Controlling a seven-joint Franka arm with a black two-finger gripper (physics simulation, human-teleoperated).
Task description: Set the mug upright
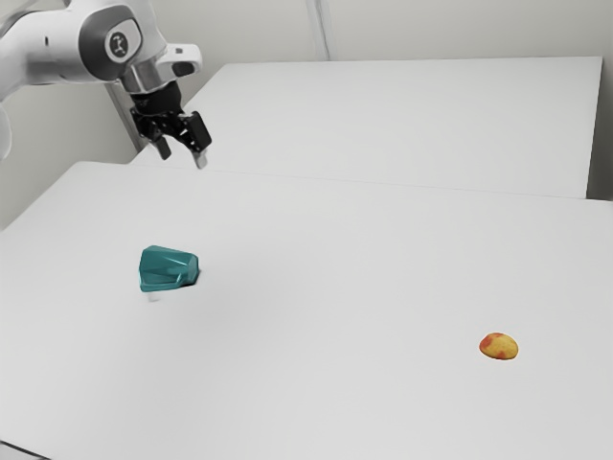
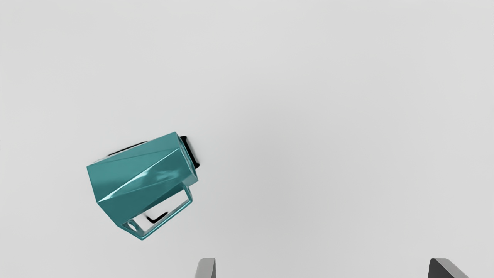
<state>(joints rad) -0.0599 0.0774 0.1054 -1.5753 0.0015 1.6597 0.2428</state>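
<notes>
The gripper point(image 1: 182, 157) hangs high over the table near the far edge in the exterior view, well above and apart from the mug. A teal faceted mug point(image 1: 167, 268) lies on its side on the table, at the exterior view's left. In the wrist view the same mug point(image 2: 142, 177) shows its side wall and its angular handle, which sticks out sideways. Beyond the mug, the gripper point(image 2: 322, 266) has its two fingers wide apart with nothing between them.
A white table point(image 1: 326, 383) carries the mug, with a small yellow and red fruit-like object point(image 1: 499, 347) at the exterior view's right. Behind it stands another white surface point(image 1: 402, 125), and walls rise beyond.
</notes>
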